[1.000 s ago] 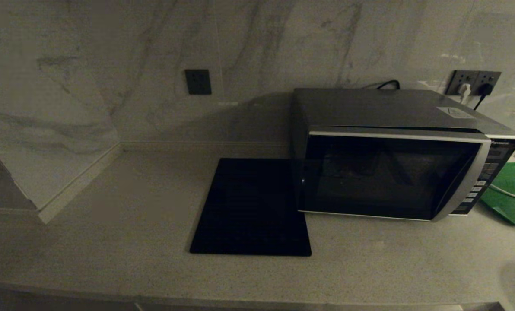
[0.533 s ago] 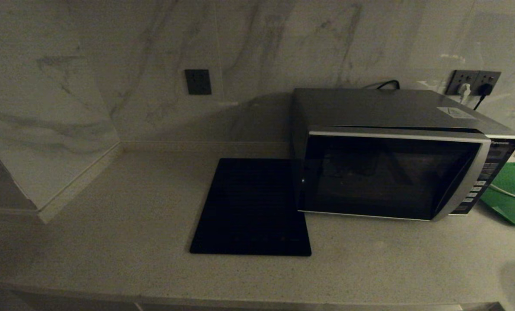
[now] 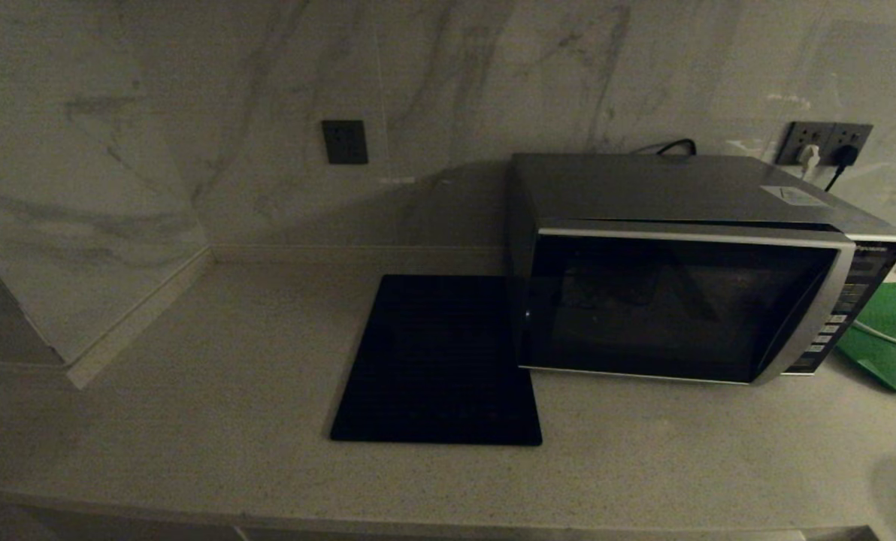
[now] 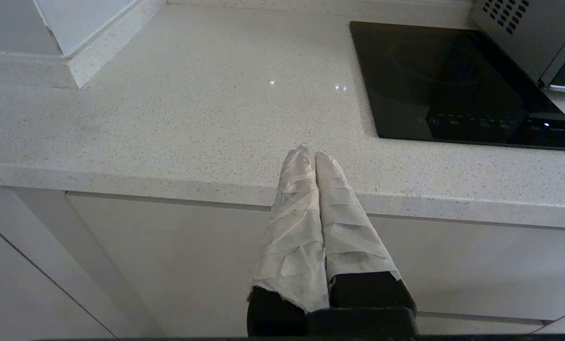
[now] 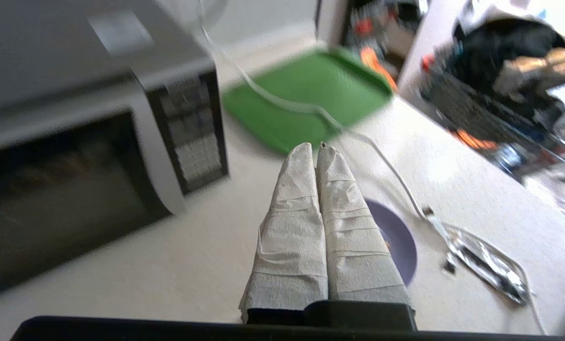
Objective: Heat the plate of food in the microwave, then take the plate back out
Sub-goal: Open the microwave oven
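Observation:
The silver-and-black microwave (image 3: 681, 300) stands at the right of the counter with its dark glass door closed; the right wrist view shows it too, microwave (image 5: 74, 142). The lilac plate of food (image 5: 401, 246) lies on the counter to the right of the microwave, mostly hidden behind my right gripper (image 5: 314, 147), which hovers over it, shut and empty. A speck of orange food shows on the plate. My left gripper (image 4: 311, 154) is shut and empty at the counter's front edge, left of the black cooktop. Neither gripper appears in the head view.
A flat black induction cooktop (image 3: 437, 361) lies just left of the microwave. A green tray (image 3: 888, 338) sits to its right, with a white cable (image 5: 387, 161) running across it to a shiny metallic object (image 5: 486, 265). Wall sockets (image 3: 824, 143) are behind.

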Available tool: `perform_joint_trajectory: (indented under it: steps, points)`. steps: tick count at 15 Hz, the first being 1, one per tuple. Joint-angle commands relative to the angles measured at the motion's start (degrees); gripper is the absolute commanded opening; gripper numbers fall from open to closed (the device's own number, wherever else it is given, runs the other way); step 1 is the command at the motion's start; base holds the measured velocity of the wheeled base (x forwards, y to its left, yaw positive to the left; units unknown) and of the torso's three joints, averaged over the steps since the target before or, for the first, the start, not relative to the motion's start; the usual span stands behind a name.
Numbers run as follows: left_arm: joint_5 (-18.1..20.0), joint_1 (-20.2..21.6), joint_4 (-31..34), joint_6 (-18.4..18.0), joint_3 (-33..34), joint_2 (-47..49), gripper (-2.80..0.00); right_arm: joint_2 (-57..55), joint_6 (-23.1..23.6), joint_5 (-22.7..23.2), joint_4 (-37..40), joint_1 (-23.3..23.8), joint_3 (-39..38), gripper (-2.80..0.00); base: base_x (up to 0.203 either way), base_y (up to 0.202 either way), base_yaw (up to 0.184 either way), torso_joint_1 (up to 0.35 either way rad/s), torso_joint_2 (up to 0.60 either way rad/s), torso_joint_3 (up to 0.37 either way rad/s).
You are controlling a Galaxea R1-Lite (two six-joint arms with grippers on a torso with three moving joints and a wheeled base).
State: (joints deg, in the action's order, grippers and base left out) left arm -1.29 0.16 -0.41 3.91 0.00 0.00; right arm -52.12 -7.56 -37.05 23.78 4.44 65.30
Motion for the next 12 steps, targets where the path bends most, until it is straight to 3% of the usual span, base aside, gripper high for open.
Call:
perform_joint_trajectory:
  steps: [1, 3, 5, 6, 9, 12]
  points:
    - [-0.03, -0.07, -0.02, 0.04, 0.00, 0.00, -2.80, -8.69, -0.19, -0.90, -0.01, 0.01, -1.75, -2.80, 0.000, 0.000, 0.000, 0.000, 0.00, 0.000]
    - [-0.03, -0.07, -0.02, 0.04, 0.00, 0.07, -2.80, -11.23, -0.26, -1.08, -0.31, -2.10, -4.25, -2.80, 0.000, 0.000, 0.000, 0.000, 0.00, 0.000]
    - [-0.03, -0.06, -0.02, 0.04, 0.00, 0.02, -2.80, -13.62, -0.17, -1.25, -5.83, -3.70, -8.67, -2.80, 0.000, 0.000, 0.000, 0.000, 0.00, 0.000]
    - [-0.03, -0.07, -0.02, 0.04, 0.00, 0.00, -2.80, -15.24, 0.10, -1.39, -9.46, -4.04, -9.88, 0.00, 0.000, 0.000, 0.000, 0.000, 0.00, 0.000]
    - [-0.03, -0.03, -0.02, 0.04, 0.00, 0.00, -2.80, -17.52, 0.37, -1.88, -11.10, -6.53, -8.86, 0.00, 0.000, 0.000, 0.000, 0.000, 0.00, 0.000]
    - [-0.03, 0.02, -0.02, 0.04, 0.00, 0.00, -2.80, -22.25, 0.15, -11.27, -19.07, -9.30, -9.20, 0.00, 0.000, 0.000, 0.000, 0.000, 0.00, 0.000]
